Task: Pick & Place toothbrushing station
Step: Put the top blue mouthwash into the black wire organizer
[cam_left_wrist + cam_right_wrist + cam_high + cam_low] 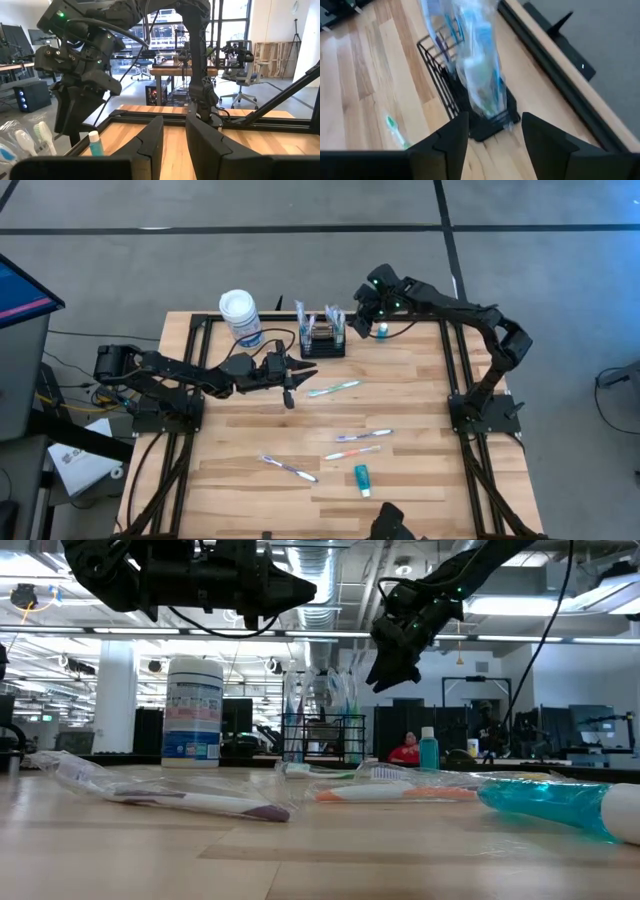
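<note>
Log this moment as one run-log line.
right gripper: open, above black wire-mesh basket holding wrapped toothbrushes | left gripper: mid-table, idle

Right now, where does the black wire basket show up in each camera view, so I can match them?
High view: the black wire basket sits at the table's far edge, centre.
Low view: centre background, right of the white-lidded canister.
Left wrist view: the basket itself is not in view.
Right wrist view: just past the right gripper.
Shared landmark: the wrapped toothbrushes standing in it.

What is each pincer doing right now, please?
Left pincer: partly closed, empty, above the table's middle.
Right pincer: open, empty, just over the basket.
</note>
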{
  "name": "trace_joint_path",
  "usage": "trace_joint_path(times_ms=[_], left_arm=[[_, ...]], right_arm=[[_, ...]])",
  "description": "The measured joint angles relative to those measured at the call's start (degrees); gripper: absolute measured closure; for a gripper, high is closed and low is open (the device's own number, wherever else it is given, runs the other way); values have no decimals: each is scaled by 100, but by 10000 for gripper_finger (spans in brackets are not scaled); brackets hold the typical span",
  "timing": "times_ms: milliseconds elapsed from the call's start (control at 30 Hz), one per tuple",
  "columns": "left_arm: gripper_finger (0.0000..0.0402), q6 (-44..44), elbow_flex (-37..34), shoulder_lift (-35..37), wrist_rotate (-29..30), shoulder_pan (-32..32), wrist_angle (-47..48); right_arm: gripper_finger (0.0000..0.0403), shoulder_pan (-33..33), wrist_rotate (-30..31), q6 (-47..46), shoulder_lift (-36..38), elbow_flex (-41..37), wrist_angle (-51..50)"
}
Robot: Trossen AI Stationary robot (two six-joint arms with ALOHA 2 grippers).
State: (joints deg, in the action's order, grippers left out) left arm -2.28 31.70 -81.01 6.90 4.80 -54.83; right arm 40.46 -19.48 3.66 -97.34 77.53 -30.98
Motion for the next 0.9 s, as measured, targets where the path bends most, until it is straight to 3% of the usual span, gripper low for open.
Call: trace_joint_path(times_ms=[633, 900], left_arm=[[325, 0, 0, 0, -13, 0, 231], [325, 0, 0, 0, -20, 0, 241]], right_arm=[[238, 763, 18, 520, 0, 88, -1725], [243, 851, 619, 841, 0, 88, -1865]])
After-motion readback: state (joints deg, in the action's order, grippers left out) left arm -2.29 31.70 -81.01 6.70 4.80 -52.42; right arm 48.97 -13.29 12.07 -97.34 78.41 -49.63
